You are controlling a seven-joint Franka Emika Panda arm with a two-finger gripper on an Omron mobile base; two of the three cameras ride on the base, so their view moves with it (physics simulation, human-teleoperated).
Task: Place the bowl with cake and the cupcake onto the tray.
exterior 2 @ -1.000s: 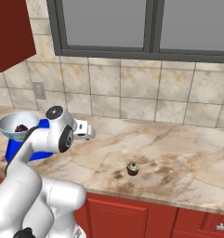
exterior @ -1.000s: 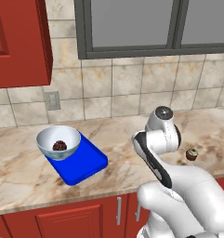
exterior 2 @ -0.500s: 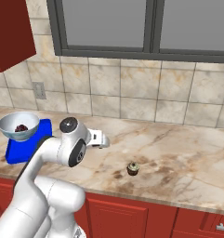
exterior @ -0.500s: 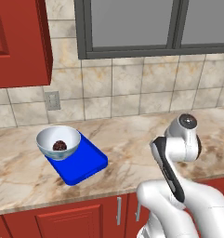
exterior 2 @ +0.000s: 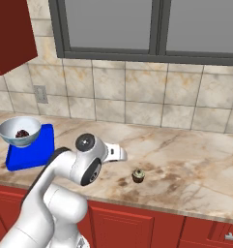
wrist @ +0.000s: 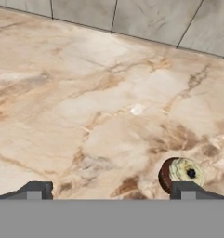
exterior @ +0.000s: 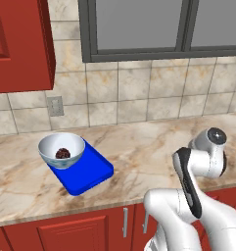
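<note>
Here gripper (wrist: 111, 190) wide apart, holding nothing, above counter (wrist: 85, 116); cupcake (wrist: 181, 174) just beside one fingertip (wrist: 187, 189).

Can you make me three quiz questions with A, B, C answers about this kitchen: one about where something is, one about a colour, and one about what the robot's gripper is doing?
1. Where is the bowl?
A. On the tray
B. By the cupcake
C. In the window

2. What colour is the tray?
A. Red
B. Blue
C. White

3. How is the gripper?
A. Shut on the cupcake
B. Shut on the bowl
C. Open, holding nothing

Answers:
1. A, the bowl, with the cake inside, sits on the tray's far end.
2. B, it is bright blue.
3. C, in the hand view the fingertips stand wide apart above the counter, with the cupcake by the right one.
</note>
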